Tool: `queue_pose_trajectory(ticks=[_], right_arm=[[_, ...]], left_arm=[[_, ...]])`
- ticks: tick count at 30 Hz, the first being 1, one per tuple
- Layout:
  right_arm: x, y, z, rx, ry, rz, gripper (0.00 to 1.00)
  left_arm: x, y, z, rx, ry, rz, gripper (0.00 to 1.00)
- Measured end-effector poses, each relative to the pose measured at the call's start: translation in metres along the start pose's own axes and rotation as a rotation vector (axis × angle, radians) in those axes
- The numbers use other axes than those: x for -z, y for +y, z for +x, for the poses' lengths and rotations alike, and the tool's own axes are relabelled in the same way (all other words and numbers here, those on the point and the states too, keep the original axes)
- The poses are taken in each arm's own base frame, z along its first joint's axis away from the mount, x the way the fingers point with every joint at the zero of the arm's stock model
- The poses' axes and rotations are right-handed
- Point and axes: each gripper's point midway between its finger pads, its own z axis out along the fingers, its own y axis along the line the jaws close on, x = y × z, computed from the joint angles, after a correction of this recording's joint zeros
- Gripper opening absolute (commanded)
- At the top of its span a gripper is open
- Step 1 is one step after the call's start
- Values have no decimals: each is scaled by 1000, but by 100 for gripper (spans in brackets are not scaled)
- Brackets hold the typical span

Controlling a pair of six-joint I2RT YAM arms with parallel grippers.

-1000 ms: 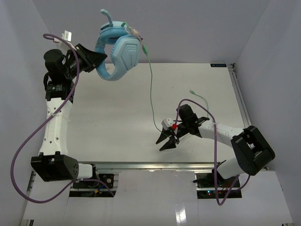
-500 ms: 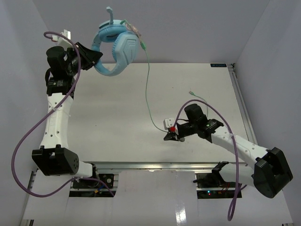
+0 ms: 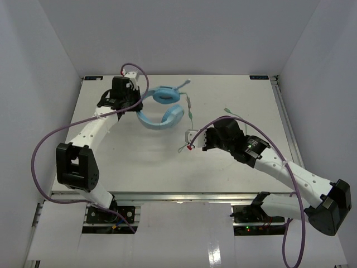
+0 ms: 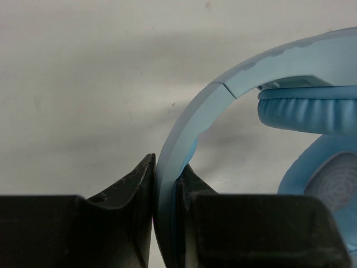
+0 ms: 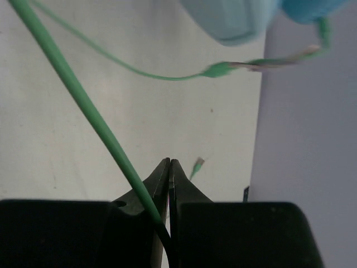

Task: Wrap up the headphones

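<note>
The light blue headphones (image 3: 162, 109) lie low over the far middle of the table. My left gripper (image 3: 135, 106) is shut on their headband (image 4: 251, 72), which is pinched between both fingers; a padded ear cup (image 4: 312, 111) is just to its right. The thin pale green cable (image 3: 190, 110) runs from the ear cups down to my right gripper (image 3: 185, 147). In the right wrist view the cable (image 5: 83, 95) passes in between the closed jaws of my right gripper (image 5: 169, 166). Its plug end (image 3: 227, 110) lies loose on the table.
Thick purple robot cables (image 3: 47, 139) loop off both arms. An inline connector (image 5: 218, 70) on the green cable hangs near the ear cups. The white table (image 3: 128, 162) is walled by grey panels on three sides.
My left arm has brought the headphones down from high at the back left to the far middle of the table. My right gripper has closed on the cable and moved up and toward the back with it.
</note>
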Motion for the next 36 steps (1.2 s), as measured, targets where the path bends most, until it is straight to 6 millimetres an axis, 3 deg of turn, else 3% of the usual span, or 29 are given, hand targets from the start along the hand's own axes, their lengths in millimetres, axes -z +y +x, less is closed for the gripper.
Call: queue_pose_trajectory(ticks=[2, 5, 11, 15, 18, 21, 26, 30, 36], right_arm=[[4, -14, 8, 34, 55, 59, 8], [13, -39, 9, 70, 100, 144, 8], [39, -102, -17, 99, 60, 340, 8], [48, -125, -25, 100, 38, 410, 8], [51, -138, -17, 81, 37, 439, 8], [55, -154, 8, 21, 35, 464, 8], [65, -176, 59, -111, 50, 507, 8], [49, -177, 61, -174, -12, 462, 8], [16, -187, 55, -276, -84, 402, 8]], left_arm=[[-9, 7, 38, -73, 100, -45, 0], [-13, 12, 73, -187, 188, -82, 0], [-14, -10, 111, -362, 267, -12, 0], [-11, -30, 134, -431, 290, 89, 0], [3, -40, 146, -457, 287, 166, 0], [24, -51, 146, -469, 233, 247, 0], [70, -80, 122, -478, 64, 401, 0], [104, -107, 99, -490, -57, 530, 0], [142, -129, 87, -492, -139, 657, 0]])
